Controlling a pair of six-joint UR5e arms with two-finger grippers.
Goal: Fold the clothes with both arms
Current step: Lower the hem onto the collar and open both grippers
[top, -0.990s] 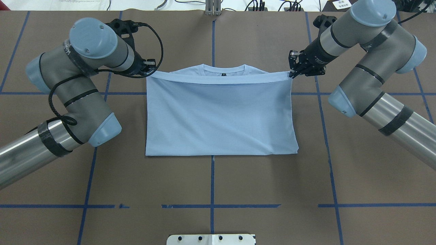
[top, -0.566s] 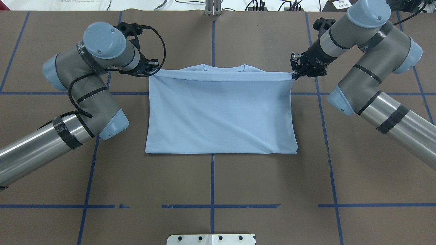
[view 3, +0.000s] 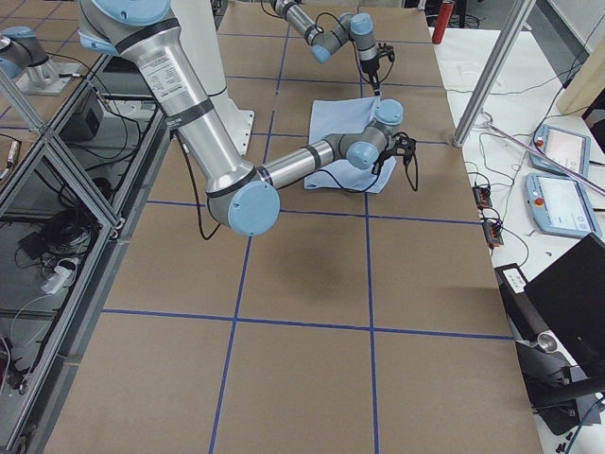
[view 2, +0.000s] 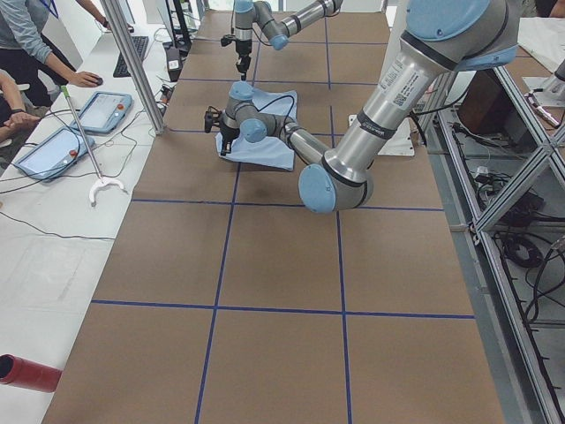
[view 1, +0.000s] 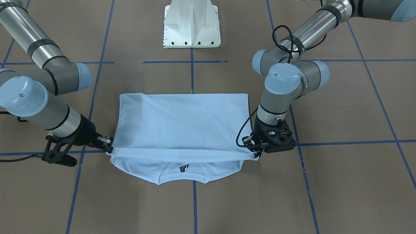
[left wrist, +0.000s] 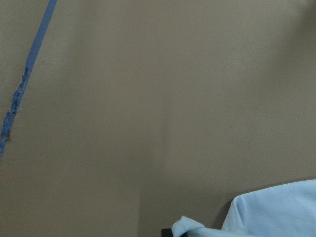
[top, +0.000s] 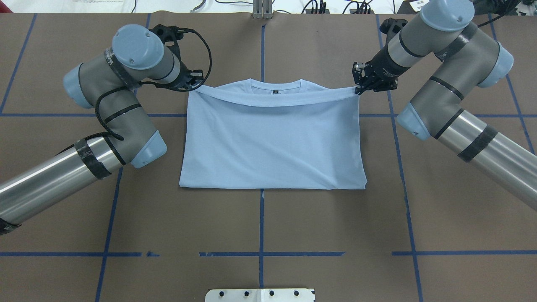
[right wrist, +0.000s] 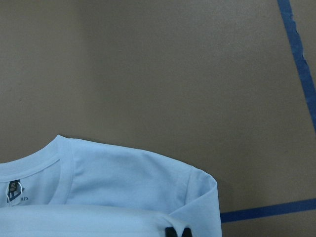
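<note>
Brown taped tabletop (top: 260, 235): my left pincer (top: 194, 84) and right pincer (top: 360, 90) each clamp a hem corner of the light blue T-shirt (top: 272, 142), the folded-over hem just short of its collar (top: 289, 87).

Left arm (top: 113, 100) bent at upper left, right arm (top: 449, 84) bent at upper right, left gripper (top: 196, 83) and right gripper (top: 361, 88) pinched closed on T-shirt (top: 272, 138) corners

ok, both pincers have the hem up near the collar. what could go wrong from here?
1. The hem sags between the left pincer and right pincer; released like this, it may land bowed, not straight across the T-shirt.
2. Each pincer pinches only a corner, so the fabric might slip out.
3. A diagonal crease near the fold's right corner could get pressed in.
</note>
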